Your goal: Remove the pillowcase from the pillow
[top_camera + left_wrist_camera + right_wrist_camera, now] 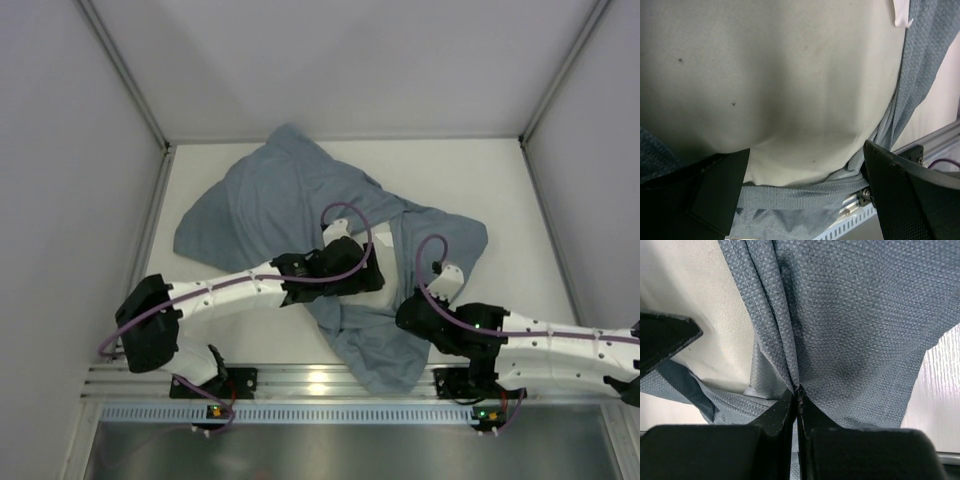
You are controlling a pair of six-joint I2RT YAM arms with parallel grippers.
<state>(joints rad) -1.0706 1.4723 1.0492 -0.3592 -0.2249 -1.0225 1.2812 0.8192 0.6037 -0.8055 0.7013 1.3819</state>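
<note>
The blue-grey pillowcase lies crumpled across the table, reaching from the back to the near rail. A patch of the white pillow shows at its open end between the arms. My left gripper is open. In the left wrist view its fingers stand either side of the pillow, whose bulging end sits above the pillowcase hem. My right gripper is shut on a bunched fold of the pillowcase, pinched at the fingertips. The pillow shows beside that fold.
An aluminium rail runs along the near edge and also shows under the cloth. White walls close in the table on three sides. A dark wedge enters the right wrist view from the left.
</note>
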